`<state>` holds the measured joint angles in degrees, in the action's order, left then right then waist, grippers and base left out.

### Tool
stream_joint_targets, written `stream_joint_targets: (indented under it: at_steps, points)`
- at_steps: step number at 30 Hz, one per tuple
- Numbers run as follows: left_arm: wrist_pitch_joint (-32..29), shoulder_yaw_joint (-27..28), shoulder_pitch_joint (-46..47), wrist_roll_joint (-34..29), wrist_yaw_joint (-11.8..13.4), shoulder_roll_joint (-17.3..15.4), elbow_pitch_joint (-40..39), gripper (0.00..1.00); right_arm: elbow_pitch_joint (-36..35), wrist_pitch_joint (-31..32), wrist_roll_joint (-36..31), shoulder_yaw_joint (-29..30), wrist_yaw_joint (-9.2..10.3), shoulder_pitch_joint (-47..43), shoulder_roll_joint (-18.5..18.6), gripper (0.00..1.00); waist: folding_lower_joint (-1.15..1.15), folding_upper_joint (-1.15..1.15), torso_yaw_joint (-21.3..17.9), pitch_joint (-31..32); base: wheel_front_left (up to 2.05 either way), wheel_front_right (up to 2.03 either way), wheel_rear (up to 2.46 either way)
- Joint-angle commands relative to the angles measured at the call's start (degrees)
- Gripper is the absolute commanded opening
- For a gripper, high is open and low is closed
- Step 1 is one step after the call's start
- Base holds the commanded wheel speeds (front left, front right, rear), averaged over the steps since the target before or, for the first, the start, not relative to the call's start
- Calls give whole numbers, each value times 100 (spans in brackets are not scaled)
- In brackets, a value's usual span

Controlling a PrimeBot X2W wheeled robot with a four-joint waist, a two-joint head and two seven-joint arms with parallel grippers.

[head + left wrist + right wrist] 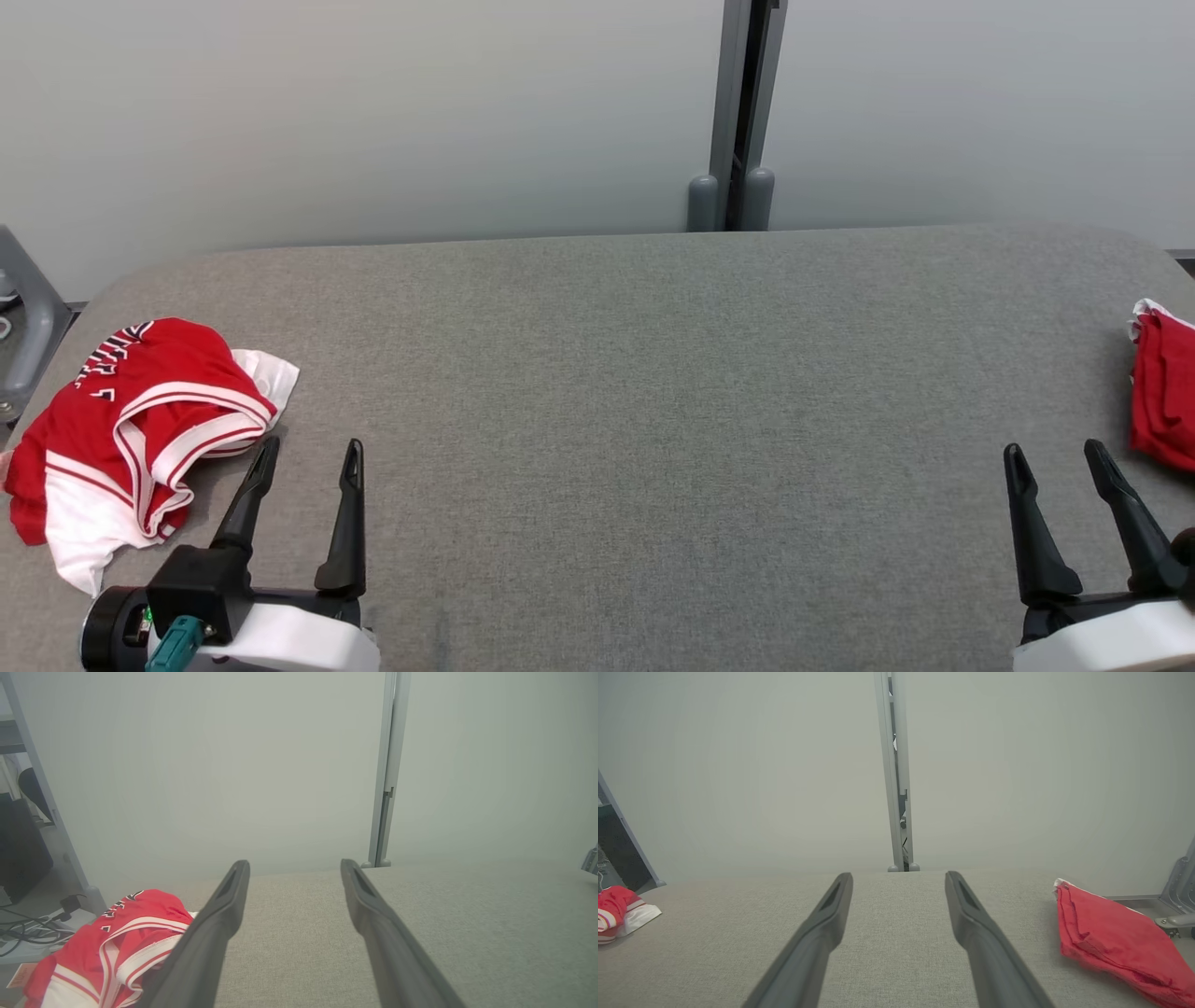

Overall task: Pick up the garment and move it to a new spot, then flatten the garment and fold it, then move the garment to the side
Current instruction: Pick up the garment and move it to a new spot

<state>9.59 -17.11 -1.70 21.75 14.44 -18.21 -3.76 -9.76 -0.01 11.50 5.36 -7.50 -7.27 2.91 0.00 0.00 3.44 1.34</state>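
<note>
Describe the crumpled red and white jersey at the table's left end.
The jersey is thin red fabric with white panels, red-and-white striped trim and partly hidden lettering. It lies crumpled in a loose heap on the grey table near its left edge. The open left gripper is just beside it; it is not touching the jersey.

The left gripper (311, 446) and right gripper (1053, 451) have long, tapering black jaws on glossy white wrists (299, 644); the left bears a teal plug (173, 642) and black cylinder (105, 637).
</note>
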Motion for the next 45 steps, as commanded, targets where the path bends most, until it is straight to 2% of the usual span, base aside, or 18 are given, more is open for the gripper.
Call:
stream_joint_targets:
  at_steps: [1,4,13,19,25,34,39,45]
  points:
    - [-4,13,102,33,23,-20,5,100,7,-23,26,1,2,-45,7,100,0,0,60,1,0,0,0]
    - [11,15,170,25,1,-37,23,100,-28,-21,4,-89,2,-32,8,100,0,0,286,-21,0,0,0]
    - [148,-42,665,24,-146,21,262,100,-67,7,20,-242,2,64,10,100,0,0,1396,-144,0,0,0]
    - [258,116,684,117,-94,-3,387,100,-31,-9,55,-325,2,136,12,100,0,0,2032,-193,0,0,0]
    - [338,203,664,159,-90,-5,422,100,-9,9,52,-390,2,197,13,100,0,0,2444,-251,0,0,0]
    - [412,242,712,198,-106,12,432,100,-41,62,-4,-441,2,261,12,100,0,0,2605,-327,0,0,0]
    - [435,276,785,218,-131,-5,384,100,-96,102,-28,-490,2,327,12,100,0,0,2532,-449,0,0,0]
    - [461,391,1233,376,-312,16,279,100,-293,271,-167,-515,2,535,16,100,0,0,2278,-930,0,0,0]
